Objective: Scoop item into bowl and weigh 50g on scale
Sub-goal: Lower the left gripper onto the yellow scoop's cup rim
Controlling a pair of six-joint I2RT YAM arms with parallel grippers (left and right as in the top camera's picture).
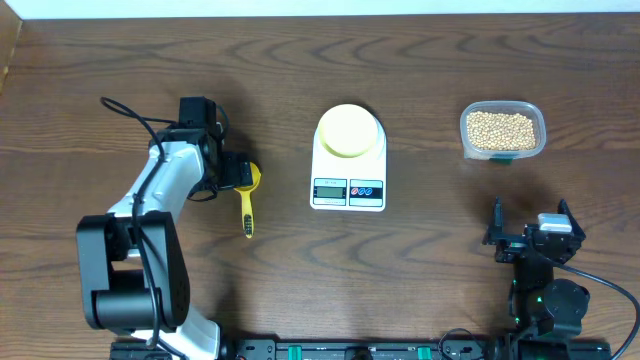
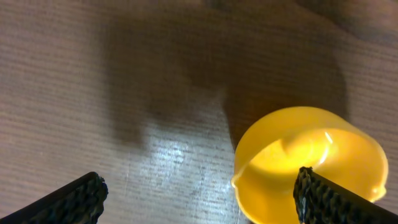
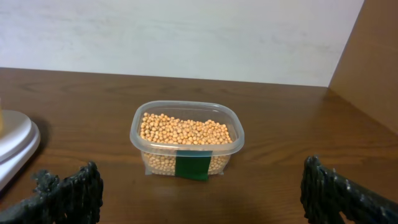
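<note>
Shows the left gripper (image 1: 236,172) low over the table (image 1: 420,270), jaws spread wide and holding nothing. Puts the cup of a yellow scoop (image 2: 311,162) partly under one finger, with bare wood across the rest of the gap. Looks to be the pick-up of the scoop. Best done by shifting until the handle, not the round cup, sits squarely between the fingers, then closing firmly and lifting with the cup level. Finds the right gripper (image 3: 205,199) likewise spread wide and empty, with beans (image 3: 183,129) in their clear tub (image 3: 231,144) straight ahead of its jaws and well apart. Places the cream bowl (image 1: 348,131) on the scale (image 1: 348,192), off to the left of those jaws, no beans seen in it. Counts two grippers, one scoop, one bowl, one scale, one tub; beans too many to count.
</note>
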